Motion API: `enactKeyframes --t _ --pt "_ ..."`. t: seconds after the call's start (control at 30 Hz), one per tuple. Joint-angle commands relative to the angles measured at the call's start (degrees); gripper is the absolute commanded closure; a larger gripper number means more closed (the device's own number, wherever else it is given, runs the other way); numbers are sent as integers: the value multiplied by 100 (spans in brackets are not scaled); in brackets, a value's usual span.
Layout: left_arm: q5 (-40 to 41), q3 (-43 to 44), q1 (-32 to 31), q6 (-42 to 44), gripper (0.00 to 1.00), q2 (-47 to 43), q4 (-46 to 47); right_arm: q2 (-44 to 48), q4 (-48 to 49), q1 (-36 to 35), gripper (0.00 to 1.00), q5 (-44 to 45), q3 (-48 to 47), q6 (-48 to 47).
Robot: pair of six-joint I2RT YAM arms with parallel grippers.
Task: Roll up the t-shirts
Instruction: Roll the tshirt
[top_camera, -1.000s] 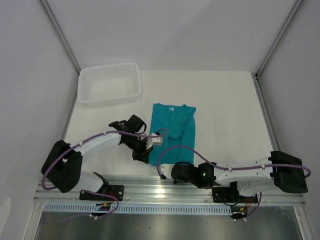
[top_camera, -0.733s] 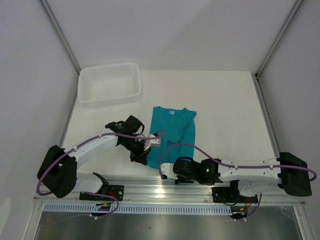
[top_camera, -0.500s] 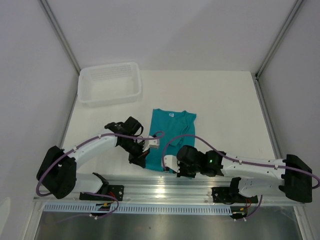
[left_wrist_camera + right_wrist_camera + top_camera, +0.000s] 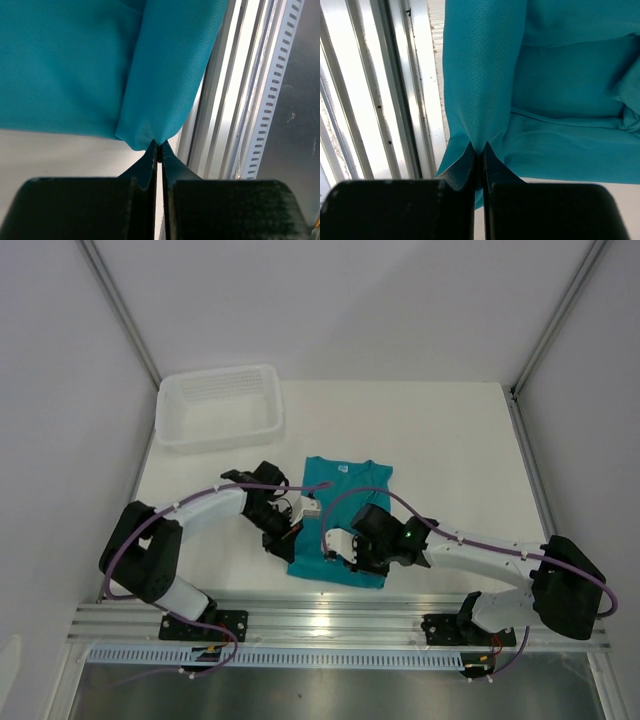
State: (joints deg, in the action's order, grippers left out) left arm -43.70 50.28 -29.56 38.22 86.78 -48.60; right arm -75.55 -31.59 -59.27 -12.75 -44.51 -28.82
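Top external view: the teal t-shirt (image 4: 350,495) is being seen lying flat on the white table (image 4: 460,460), in the near middle part, with the collar and its small white label being turned toward the back wall. Its near hem is being held just beside the table's front edge, close to the aluminium rail (image 4: 330,618). The near left corner of the hem is being pinched by the left gripper (image 4: 288,540). The near right corner of the hem is being pinched by the right gripper (image 4: 338,552), and the two grippers are standing near each other.

In the left wrist view, the fingers are being pressed together on a small peak of the cloth, and the hem is being gathered into a soft fold beside the rail. In the right wrist view the same is being shown: the fingers are being closed tightly on a pinch of teal cloth, with the rail at its left.

Around the shirt, a wide stretch of white surface is being left between its right edge and the right wall. A strip about as wide is being left on its left side, and it is being partly taken by the left arm. Beyond the collar, more table is being shown up to the back wall. The white plastic tray (image 4: 222,437) is standing at the far left corner, well apart from the shirt.
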Motion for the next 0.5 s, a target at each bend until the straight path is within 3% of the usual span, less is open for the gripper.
enactKeyframes --t 0.0,0.17,0.3,0.47 --pt "-60 341 73 -113 99 102 184 233 91 169 98 -131 -146 -229" --pt "98 474 100 -209 99 321 202 -91 145 231 91 96 -216 -177" --pt "318 518 126 -271 99 505 263 -127 267 283 68 598 -233 -54" --pt "415 623 161 -350 99 699 281 110 443 503 63 950 -225 131"
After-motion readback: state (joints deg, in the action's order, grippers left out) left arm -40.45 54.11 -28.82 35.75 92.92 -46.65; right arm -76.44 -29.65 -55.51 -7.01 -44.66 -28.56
